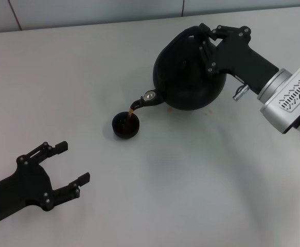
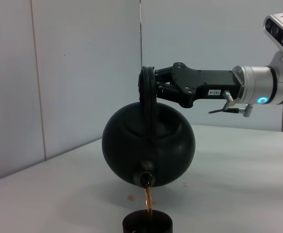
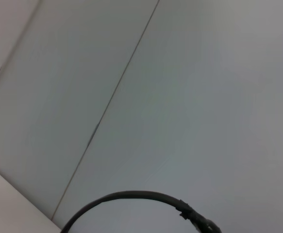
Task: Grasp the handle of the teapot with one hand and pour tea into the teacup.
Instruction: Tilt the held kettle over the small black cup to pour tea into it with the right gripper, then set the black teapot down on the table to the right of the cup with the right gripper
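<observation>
Right tool (image 1: 207, 37) clamped on the handle (image 2: 146, 92), teapot (image 1: 188, 72) tipped spout-down toward the teacup (image 1: 125, 125) directly beneath – tea streaming in – left tool (image 1: 70, 167) spread open, idle above the tabletop (image 1: 191, 180).

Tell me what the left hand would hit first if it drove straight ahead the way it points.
Probably the teacup: the open left hand points up and right, toward it, though depth is unclear.
</observation>
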`<action>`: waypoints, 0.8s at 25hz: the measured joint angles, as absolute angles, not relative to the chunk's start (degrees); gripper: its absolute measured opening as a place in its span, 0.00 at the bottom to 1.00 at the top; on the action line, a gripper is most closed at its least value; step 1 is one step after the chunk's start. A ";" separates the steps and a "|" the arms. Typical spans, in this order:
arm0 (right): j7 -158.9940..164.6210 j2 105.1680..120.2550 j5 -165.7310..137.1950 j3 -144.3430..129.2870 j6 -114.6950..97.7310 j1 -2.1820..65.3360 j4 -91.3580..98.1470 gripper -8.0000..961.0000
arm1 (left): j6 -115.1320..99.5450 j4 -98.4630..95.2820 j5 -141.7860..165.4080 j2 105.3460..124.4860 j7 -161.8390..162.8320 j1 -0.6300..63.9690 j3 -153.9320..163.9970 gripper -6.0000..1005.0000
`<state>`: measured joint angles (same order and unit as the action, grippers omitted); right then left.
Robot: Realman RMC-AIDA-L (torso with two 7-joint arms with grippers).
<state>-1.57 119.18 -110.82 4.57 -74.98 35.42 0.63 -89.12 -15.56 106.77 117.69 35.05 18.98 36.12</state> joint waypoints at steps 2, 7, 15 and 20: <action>-1.04 119.18 -110.83 4.57 -74.97 35.42 0.52 0.10 | -89.12 -15.56 106.75 117.68 35.05 18.99 36.12 0.85; 2.60 119.19 -110.66 4.84 -74.99 35.38 -0.07 0.10 | -89.06 -15.56 106.71 117.67 35.07 18.99 36.05 0.85; 13.72 119.27 -110.14 6.84 -75.08 34.52 -0.18 0.10 | -89.03 -15.56 106.69 117.48 35.07 18.99 36.03 0.85; 18.82 119.31 -110.12 8.85 -75.26 33.24 -1.58 0.10 | -89.03 -15.56 106.69 117.38 35.07 19.06 36.03 0.85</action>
<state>18.82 119.31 -110.12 8.85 -75.26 33.24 -1.58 -89.03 -15.56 106.69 117.38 35.07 19.06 36.03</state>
